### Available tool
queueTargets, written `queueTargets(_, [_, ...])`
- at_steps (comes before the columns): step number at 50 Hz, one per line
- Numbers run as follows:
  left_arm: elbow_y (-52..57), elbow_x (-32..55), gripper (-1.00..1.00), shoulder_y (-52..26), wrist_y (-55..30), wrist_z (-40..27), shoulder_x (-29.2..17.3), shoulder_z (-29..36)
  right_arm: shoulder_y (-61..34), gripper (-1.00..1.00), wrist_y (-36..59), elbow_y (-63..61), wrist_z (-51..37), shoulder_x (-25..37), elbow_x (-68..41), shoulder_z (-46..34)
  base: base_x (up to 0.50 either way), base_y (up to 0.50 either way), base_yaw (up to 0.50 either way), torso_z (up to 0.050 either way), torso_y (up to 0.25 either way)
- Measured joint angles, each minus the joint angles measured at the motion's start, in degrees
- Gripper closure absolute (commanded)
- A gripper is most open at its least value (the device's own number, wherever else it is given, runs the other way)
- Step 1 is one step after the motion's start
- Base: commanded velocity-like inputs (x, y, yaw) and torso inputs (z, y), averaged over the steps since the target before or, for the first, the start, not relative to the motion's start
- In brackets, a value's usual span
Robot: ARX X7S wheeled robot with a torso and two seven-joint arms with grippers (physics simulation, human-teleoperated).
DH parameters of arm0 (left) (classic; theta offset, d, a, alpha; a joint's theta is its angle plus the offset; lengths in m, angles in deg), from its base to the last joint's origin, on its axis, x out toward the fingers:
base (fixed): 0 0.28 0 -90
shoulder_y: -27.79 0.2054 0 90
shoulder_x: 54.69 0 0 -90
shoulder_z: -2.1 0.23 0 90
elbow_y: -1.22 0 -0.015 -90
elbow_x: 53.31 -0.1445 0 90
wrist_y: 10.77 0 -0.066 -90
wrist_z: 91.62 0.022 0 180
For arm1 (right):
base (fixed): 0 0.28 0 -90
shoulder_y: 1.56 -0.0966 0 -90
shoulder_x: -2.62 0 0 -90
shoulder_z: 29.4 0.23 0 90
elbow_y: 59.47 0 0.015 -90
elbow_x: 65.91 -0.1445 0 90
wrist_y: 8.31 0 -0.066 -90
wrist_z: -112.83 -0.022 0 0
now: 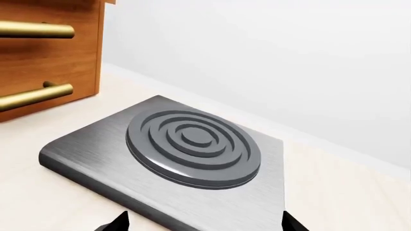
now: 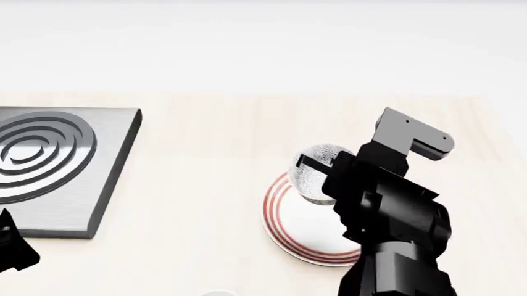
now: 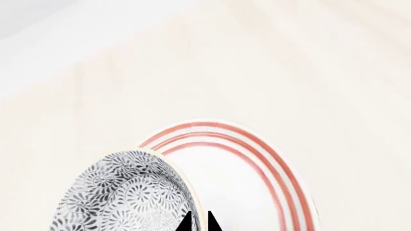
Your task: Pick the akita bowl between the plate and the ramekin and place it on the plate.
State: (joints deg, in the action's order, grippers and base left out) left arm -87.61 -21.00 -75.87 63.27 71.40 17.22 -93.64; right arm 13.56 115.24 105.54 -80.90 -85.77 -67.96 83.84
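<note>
The akita bowl (image 3: 122,197), grey-and-white speckled outside, hangs tilted over the far edge of the plate (image 3: 257,192). My right gripper (image 3: 198,222) is shut on the bowl's rim, one fingertip on each side of the wall. In the head view the bowl (image 2: 317,176) overlaps the far rim of the red-ringed plate (image 2: 300,237), and the right arm hides part of both. I cannot tell whether bowl and plate touch. My left gripper (image 1: 205,224) is open over the hob's edge, holding nothing. A pale sliver (image 2: 218,293) at the head view's bottom edge may be the ramekin.
A brushed-metal hob (image 2: 49,166) with a round ringed burner lies at the left of the pale wooden counter. In the left wrist view a wooden drawer front (image 1: 45,53) with brass handles stands beyond the hob (image 1: 192,144). A white wall runs along the back.
</note>
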Motion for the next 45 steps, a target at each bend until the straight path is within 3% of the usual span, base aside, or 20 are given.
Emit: queueTargets(45, [-0.2,0.5,-1.00,0.0,0.5,-0.2,-0.4,0.4,1.7,1.00,-0.6,0.0,-6.5,-0.6,1.9,11.2,0.00,0.00,0.00,0.000,0.000])
